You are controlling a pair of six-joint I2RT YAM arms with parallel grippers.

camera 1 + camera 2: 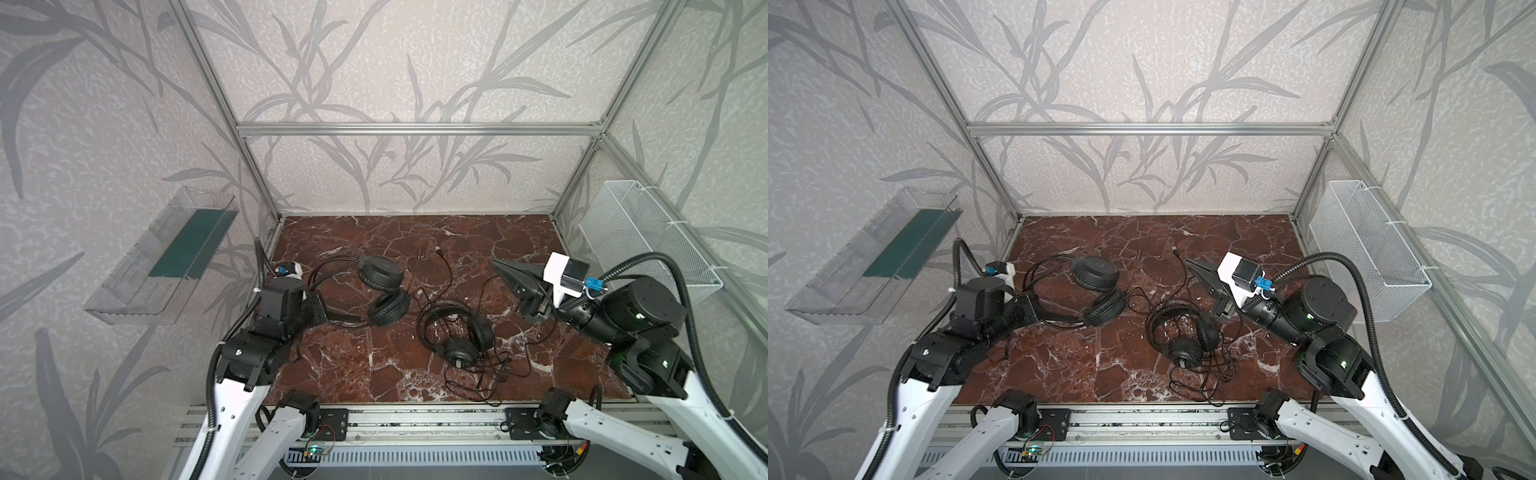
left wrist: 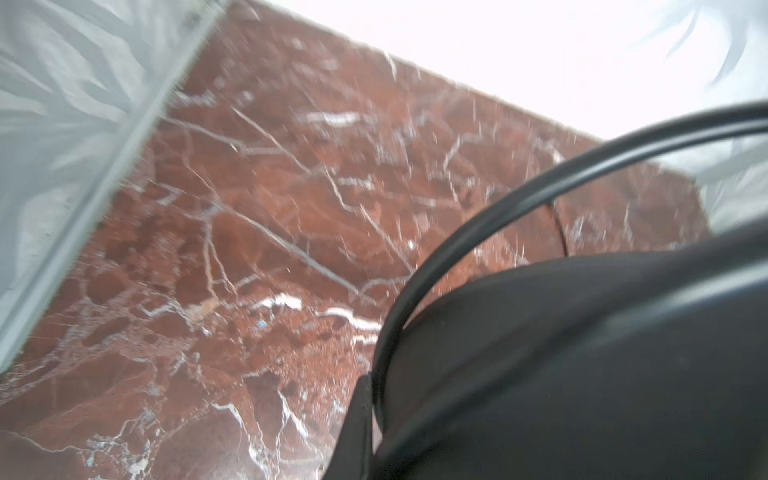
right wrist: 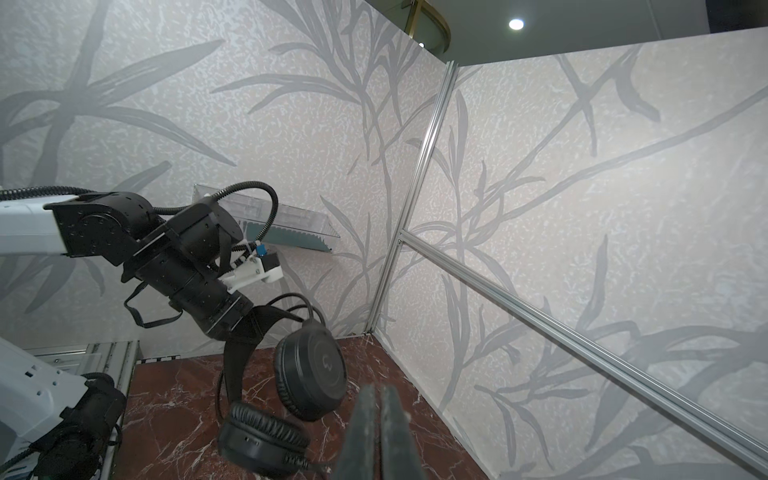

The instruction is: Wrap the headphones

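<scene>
Two black headphones are in view, one lying on the red marble table (image 1: pixel 353 370) and the left one held up off it. The left set (image 1: pixel 382 291) has one earcup turned on edge (image 3: pixel 311 370) and the other flat (image 3: pixel 262 440). My left gripper (image 1: pixel 322 316) is shut on its headband (image 2: pixel 582 353), with the thin wire hoop (image 2: pixel 457 232) arching beside it. The second set (image 1: pixel 457 340) rests at mid-table, its thin cable (image 1: pixel 478 382) tangled toward the front edge. Right of centre my right gripper (image 1: pixel 496 264) hovers shut and holds nothing, its tips (image 3: pixel 378 390) pressed together.
A cable with a plug (image 1: pixel 439 249) trails toward the back of the table. A clear plastic tray (image 1: pixel 162 257) hangs on the left wall and a white mesh basket (image 1: pixel 648 241) on the right wall. An aluminium rail (image 1: pixel 415 415) borders the front edge.
</scene>
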